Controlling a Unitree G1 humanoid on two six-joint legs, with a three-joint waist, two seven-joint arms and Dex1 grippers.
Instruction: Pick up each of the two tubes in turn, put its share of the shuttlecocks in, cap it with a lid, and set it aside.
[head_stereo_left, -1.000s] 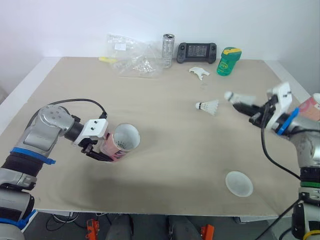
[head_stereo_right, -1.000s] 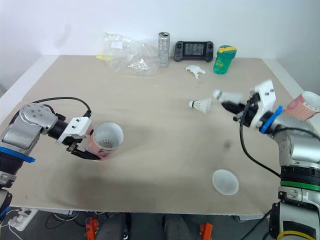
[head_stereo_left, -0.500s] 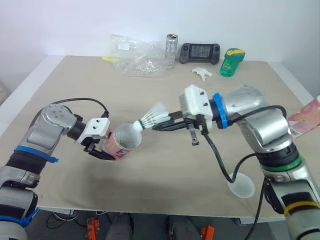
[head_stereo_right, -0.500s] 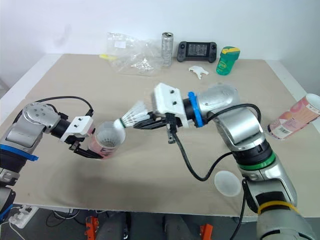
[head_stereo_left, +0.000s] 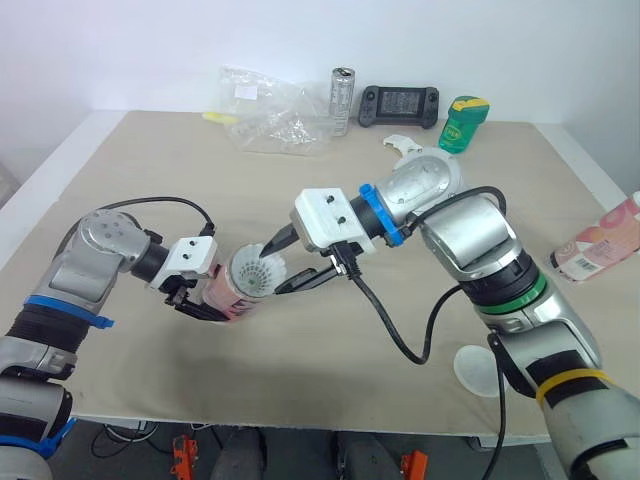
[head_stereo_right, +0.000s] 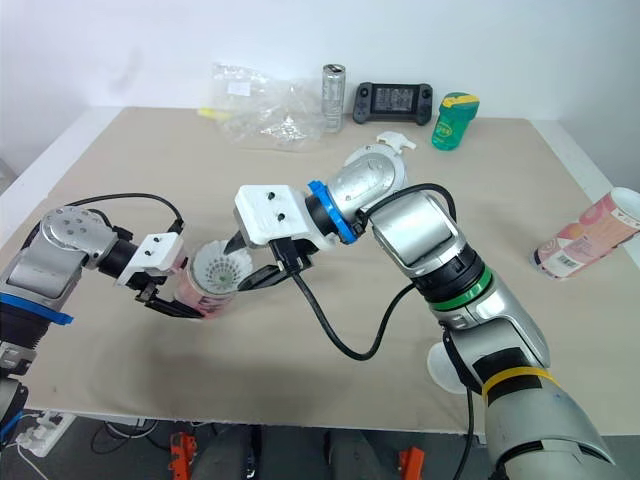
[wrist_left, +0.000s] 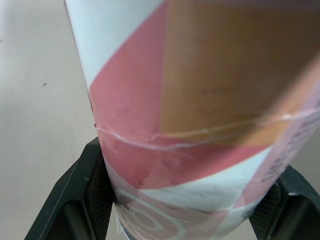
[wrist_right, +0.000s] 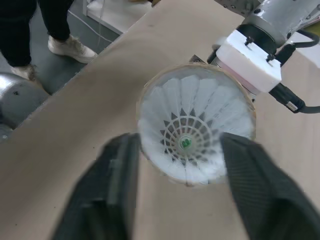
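Note:
My left gripper (head_stereo_left: 200, 300) is shut on a pink-and-white tube (head_stereo_left: 232, 290), held tilted just above the table with its mouth facing right. A white shuttlecock (head_stereo_left: 262, 274) sits inside that mouth, feathers outward. My right gripper (head_stereo_left: 292, 262) is open right at the rim, one finger above it and one below, with nothing between them. In the right wrist view the shuttlecock (wrist_right: 190, 131) fills the tube's round opening between the spread fingers (wrist_right: 107, 195). In the left wrist view the tube (wrist_left: 200, 100) is clamped between both pads. A second pink tube (head_stereo_left: 600, 245) lies at the table's right edge. A translucent lid (head_stereo_left: 478, 368) lies near the front edge.
Along the back edge stand a crumpled plastic bag (head_stereo_left: 265, 120), a silver can (head_stereo_left: 342, 98), a black game controller (head_stereo_left: 398, 103) and a green container (head_stereo_left: 461, 123). A small white piece (head_stereo_left: 398, 143) lies in front of them. My right arm stretches across the middle of the table.
My right gripper carried the shuttlecock from the table's right side over to the held tube, pushed it into the mouth and opened, letting it go. The left arm kept still.

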